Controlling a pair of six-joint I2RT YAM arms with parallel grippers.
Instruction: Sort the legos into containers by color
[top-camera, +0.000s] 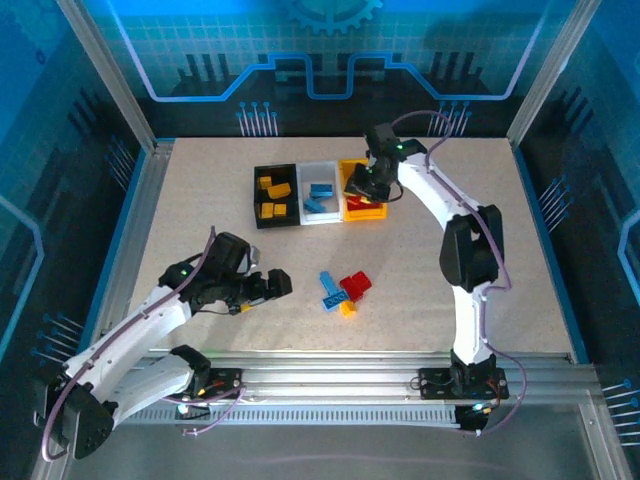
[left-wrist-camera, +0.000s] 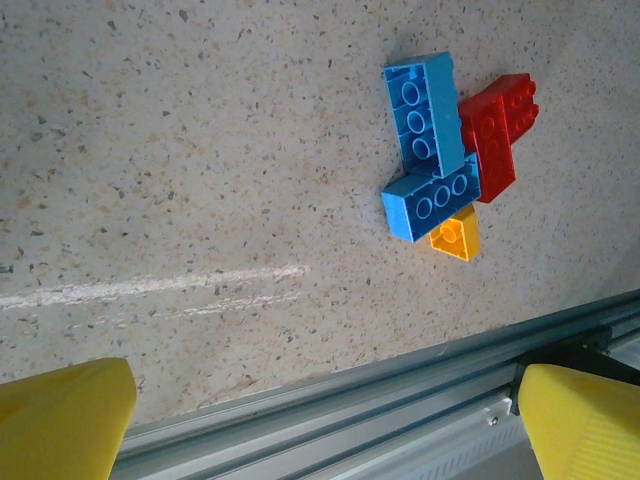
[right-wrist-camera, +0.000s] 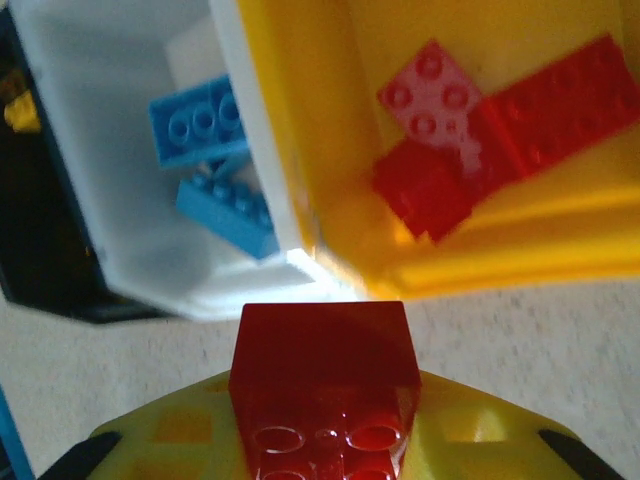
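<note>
My right gripper hovers at the near rim of the orange-yellow container and is shut on a red lego. That container holds several red legos. The white container holds blue legos, and the black container holds orange-yellow ones. On the table a small cluster lies loose: two blue legos, two red ones and an orange-yellow one. My left gripper stands open to the left of that cluster, with nothing between its yellow fingers.
An aluminium rail runs along the table's near edge just below the left gripper. Metal posts and blue panels wall in the table on the other sides. The right arm stretches over the table's right half.
</note>
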